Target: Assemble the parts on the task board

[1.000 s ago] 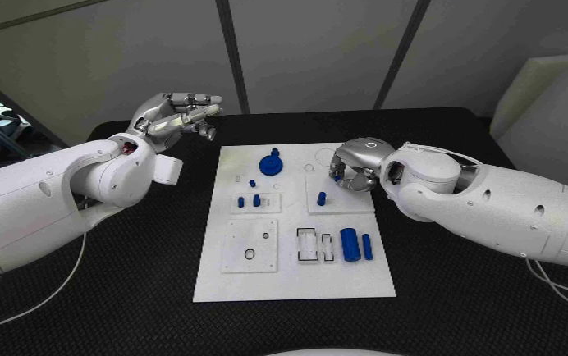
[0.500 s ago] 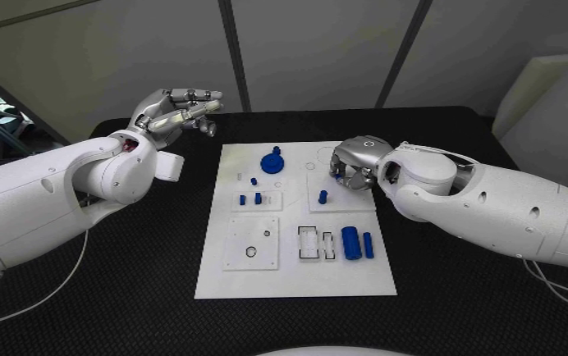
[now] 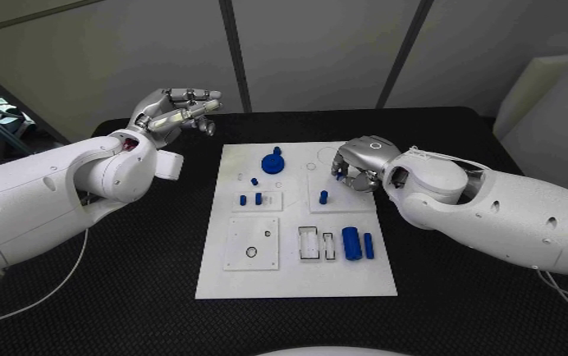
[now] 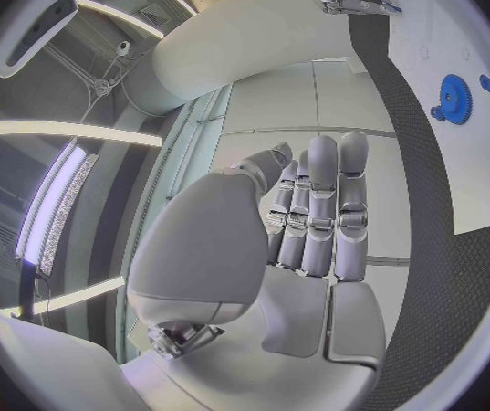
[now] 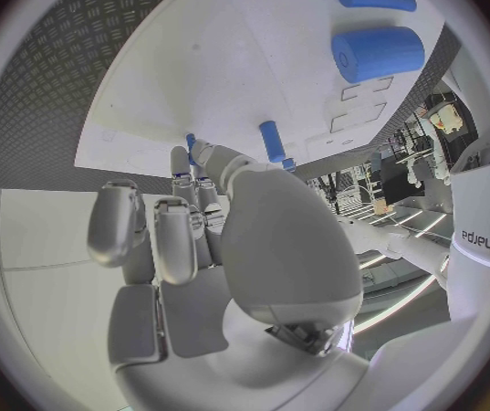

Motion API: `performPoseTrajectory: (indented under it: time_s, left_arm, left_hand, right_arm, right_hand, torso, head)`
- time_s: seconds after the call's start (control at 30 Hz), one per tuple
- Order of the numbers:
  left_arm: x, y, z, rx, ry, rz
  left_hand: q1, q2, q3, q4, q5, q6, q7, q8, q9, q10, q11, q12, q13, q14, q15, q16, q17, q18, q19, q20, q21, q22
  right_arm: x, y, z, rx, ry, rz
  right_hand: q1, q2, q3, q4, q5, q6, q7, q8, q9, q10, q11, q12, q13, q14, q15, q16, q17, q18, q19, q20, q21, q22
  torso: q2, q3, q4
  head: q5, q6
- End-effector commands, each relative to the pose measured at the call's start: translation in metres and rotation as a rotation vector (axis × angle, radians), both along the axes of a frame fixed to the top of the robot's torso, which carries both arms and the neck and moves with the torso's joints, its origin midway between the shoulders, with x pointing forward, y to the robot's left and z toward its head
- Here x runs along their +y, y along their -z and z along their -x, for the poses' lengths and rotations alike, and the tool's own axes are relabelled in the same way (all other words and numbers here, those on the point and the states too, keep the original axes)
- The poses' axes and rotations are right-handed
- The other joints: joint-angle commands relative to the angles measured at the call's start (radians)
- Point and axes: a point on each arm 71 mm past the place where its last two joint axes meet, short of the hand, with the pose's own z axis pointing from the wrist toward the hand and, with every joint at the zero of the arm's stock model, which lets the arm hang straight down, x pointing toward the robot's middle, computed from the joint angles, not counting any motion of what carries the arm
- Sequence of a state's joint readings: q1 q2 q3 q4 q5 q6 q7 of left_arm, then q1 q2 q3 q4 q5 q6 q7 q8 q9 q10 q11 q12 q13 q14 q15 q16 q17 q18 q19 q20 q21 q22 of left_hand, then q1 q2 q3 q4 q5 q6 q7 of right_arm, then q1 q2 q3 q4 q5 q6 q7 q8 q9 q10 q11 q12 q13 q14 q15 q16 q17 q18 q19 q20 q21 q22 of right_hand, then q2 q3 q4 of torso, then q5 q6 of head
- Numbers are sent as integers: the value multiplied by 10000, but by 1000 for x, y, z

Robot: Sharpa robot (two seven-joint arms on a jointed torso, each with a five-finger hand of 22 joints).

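The left hand point(image 3: 177, 116) hovers empty, fingers loosely apart, off the task board's point(image 3: 295, 278) far left corner. The right hand point(image 3: 358, 167), curled and pinching a small blue peg, hangs beside another upright one. It should probably lift and carry the pinched peg.

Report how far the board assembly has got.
Early stage, as far as the views show. The blue gear and a few small pegs stand on the task board. The blue cylinder lies loose. The right hand hovers by a peg, holding another; the left hand is raised, idle.
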State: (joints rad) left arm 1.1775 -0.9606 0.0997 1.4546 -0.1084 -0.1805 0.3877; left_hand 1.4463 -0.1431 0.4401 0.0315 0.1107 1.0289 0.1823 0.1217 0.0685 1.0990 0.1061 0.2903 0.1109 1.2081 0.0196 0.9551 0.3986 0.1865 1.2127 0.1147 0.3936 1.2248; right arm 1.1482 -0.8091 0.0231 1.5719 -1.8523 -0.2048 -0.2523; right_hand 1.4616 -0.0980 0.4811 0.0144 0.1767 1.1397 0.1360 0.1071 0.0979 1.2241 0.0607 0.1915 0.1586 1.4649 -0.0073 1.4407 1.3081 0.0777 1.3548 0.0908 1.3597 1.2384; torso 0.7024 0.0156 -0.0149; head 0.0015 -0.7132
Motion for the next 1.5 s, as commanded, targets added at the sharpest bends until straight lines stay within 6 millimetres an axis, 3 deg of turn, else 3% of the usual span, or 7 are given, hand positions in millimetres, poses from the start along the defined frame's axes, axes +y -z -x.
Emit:
performPoseTrajectory:
  time_s: [0.03,0.47,0.8,1.0,1.17,1.33,1.5]
  left_arm:
    - [0,-2,0,-99,13,113]
    - [-3,0,-4,-38,85,132]
    - [-17,5,-11,134,286,289]
    - [-27,8,-16,218,378,314]
    - [-31,10,-20,275,384,293]
    - [-35,12,-22,311,431,290]
    - [-37,13,-23,332,468,293]
  left_hand:
    - [-62,10,-67,-18,-12,-62,14,19,-14,-70,-10,63,14,-92,-4,-42,-11,-61,-89,-3,-36,-10]
    - [-74,8,-81,-20,-13,-69,17,21,-13,-82,-6,83,19,-99,1,-47,-20,-62,-93,1,-45,-16]
    - [-107,8,-109,-13,-15,-75,20,30,-10,-101,-2,118,27,-109,9,-55,-36,-63,-99,8,-61,-27]
    - [-138,20,-132,0,-16,-71,18,44,-7,-111,-2,153,37,-117,13,-61,-50,-63,-106,15,-77,-38]
    - [-144,25,-136,2,-15,-67,16,49,-5,-112,-4,164,39,-118,14,-62,-54,-63,-107,16,-81,-41]
    - [-150,29,-141,5,-15,-65,14,54,-4,-113,-5,174,42,-120,14,-63,-57,-63,-108,17,-85,-44]
    - [-154,21,-151,1,-15,-64,11,59,-3,-117,-8,187,46,-124,13,-66,-62,-62,-111,18,-91,-48]
  right_arm:
    - [3,-10,5,-603,-114,-777]
    - [25,-33,31,-931,-994,-2080]
    - [72,-38,46,-460,-2273,-2956]
    - [96,-16,57,309,-2828,-3008]
    - [107,6,65,943,-3089,-2929]
    - [113,21,72,1454,-3352,-2595]
    - [117,31,74,1686,-3477,-2277]
  right_hand:
    - [-170,-39,63,-21,27,50,-6,1,7,89,3,-67,-8,640,-83,63,335,-19,57,12,53,2]
    - [-182,-79,88,-76,40,60,-14,-9,10,107,-8,-98,-12,656,-87,110,412,-33,93,10,97,71]
    - [-172,-100,131,-145,105,57,-3,-28,11,115,0,-138,-18,662,-86,131,439,-37,98,7,114,96]
    - [-167,-96,148,-171,133,56,1,-35,11,121,4,-152,-19,662,-85,135,441,-36,95,8,116,97]
    - [-202,-102,141,-183,91,50,13,-48,11,122,14,-175,-21,662,-77,140,444,-35,86,11,112,91]
    - [-243,-82,153,-215,-8,-4,38,-100,-1,65,38,-257,-41,659,-55,141,434,-32,67,26,106,81]
    - [-251,-74,157,-224,-40,-16,42,-111,-3,53,46,-276,-46,657,-50,140,428,-32,64,30,106,81]
  torso:
    - [-5,-3,0]
    - [-10,-19,16]
    - [-20,-67,78]
    - [-33,-75,63]
    - [-45,-86,89]
    - [-46,-78,83]
    - [-43,-69,68]
  head:
    - [20,6]
    - [178,28]
    - [657,-76]
    - [1026,-196]
    - [1156,-240]
    - [1348,-297]
    - [1449,-315]
